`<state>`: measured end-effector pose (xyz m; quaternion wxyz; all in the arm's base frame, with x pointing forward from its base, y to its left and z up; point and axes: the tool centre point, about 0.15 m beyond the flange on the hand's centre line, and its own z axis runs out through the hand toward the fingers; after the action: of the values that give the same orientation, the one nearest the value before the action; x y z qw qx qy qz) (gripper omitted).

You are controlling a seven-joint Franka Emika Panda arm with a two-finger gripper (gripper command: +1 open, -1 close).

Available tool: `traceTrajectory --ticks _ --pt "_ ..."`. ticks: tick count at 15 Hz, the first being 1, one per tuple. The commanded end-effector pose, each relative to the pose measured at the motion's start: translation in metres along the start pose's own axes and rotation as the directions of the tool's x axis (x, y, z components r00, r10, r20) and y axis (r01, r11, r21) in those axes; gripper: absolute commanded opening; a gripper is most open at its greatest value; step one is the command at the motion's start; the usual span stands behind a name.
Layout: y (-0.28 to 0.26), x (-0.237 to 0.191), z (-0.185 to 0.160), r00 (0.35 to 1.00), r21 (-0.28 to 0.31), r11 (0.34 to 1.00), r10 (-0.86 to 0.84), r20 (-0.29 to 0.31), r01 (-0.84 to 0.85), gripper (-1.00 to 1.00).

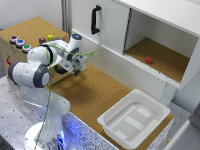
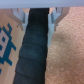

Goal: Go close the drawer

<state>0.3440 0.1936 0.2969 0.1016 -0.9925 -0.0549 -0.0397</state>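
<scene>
Tool (image 1: 76, 68) low over the cork tabletop (image 1: 95, 92), just in front of the cork-topped wooden box (image 1: 27, 30). The drawer (image 1: 61, 69) sits right beside the tool in the box front, mostly hidden by the arm, so how far it stands out cannot be told. Wrist view: two pale fingers (image 2: 22, 18) set narrowly apart, gripping a dark strip (image 2: 32, 50) between them. Coloured buttons (image 1: 19, 43) top the box behind the arm.
</scene>
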Motion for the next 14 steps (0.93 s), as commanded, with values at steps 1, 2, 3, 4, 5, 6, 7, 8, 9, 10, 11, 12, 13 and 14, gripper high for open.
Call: traceTrajectory --ticks 1,2,3,4,5,6,7,8,9,10,11,12,13,14 --pt "-0.045 0.024 0.033 0.998 -0.016 1.0 -0.01 0.056 0.011 -1.0" --pt "-0.05 0.025 0.035 0.999 -0.013 1.0 -0.011 0.053 0.012 -1.0" --pt "-0.057 0.026 0.037 0.999 -0.008 1.0 -0.015 0.052 0.015 -1.0" --pt "-0.063 0.027 0.039 0.999 -0.001 1.0 -0.017 0.049 0.017 -1.0" --pt "-0.069 0.027 0.042 0.999 0.004 1.0 -0.019 0.046 0.019 -1.0" --pt "-0.077 0.028 0.045 0.999 0.011 1.0 -0.024 0.046 0.024 -1.0" --pt "-0.084 0.028 0.048 0.999 0.017 1.0 -0.026 0.044 0.025 -1.0" --pt "-0.09 0.027 0.05 0.999 0.023 0.999 -0.029 0.043 0.028 -1.0" --pt "-0.094 0.027 0.051 0.999 0.027 0.999 -0.029 0.042 0.028 -1.0" --pt "-0.099 0.027 0.053 0.999 0.03 0.999 -0.031 0.042 0.03 -1.0" --pt "-0.104 0.026 0.054 0.999 0.035 0.999 -0.029 0.04 0.028 -1.0" --pt "-0.11 0.025 0.054 0.999 0.04 0.999 -0.031 0.037 0.03 -1.0" --pt "-0.116 0.023 0.054 0.999 0.045 0.998 -0.034 0.033 0.033 -1.0" --pt "-0.122 0.022 0.054 0.999 0.049 0.998 -0.037 0.028 0.035 -1.0"
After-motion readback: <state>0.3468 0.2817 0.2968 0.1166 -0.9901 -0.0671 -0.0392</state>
